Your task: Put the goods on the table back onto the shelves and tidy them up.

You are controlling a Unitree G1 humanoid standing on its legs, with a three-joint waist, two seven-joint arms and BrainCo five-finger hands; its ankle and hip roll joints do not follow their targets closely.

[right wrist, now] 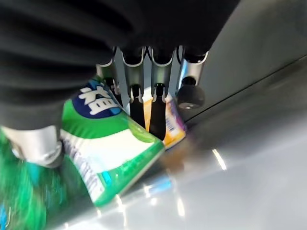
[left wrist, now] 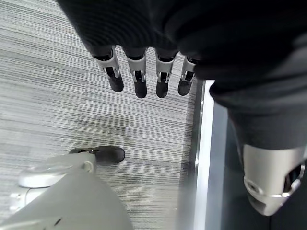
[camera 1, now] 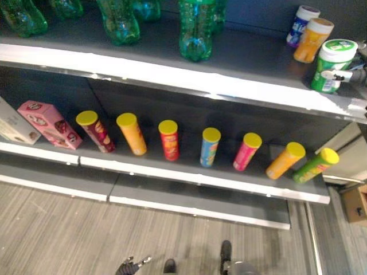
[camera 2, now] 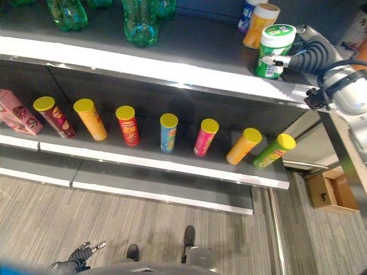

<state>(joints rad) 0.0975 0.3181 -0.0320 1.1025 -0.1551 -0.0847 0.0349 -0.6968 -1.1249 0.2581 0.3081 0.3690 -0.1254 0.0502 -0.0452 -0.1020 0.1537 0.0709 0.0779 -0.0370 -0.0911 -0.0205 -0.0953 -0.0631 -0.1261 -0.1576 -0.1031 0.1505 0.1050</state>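
Shelving ahead looks mostly stocked, and I have the right hand (camera 2: pixel 287 59) curled around the green tub (camera 2: pixel 274 50), standing on the top shelf (camera 2: pixel 189 40) by the orange tub (camera 2: pixel 259 24), not yet released, while my left hand (left wrist: pixel 144 76) hangs open and empty.

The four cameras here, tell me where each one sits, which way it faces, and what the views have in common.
Left eye view: on the head, looking down at the shelves; the right hand holds the green jar.
Right eye view: beside it, same scene; the left hand hangs low.
Left wrist view: on the left wrist, facing the floor past straight fingers.
Right wrist view: on the right wrist, looking along the fingers around the jar on the upper shelf.
Shared: the jar shows in both eye views and the right wrist view.
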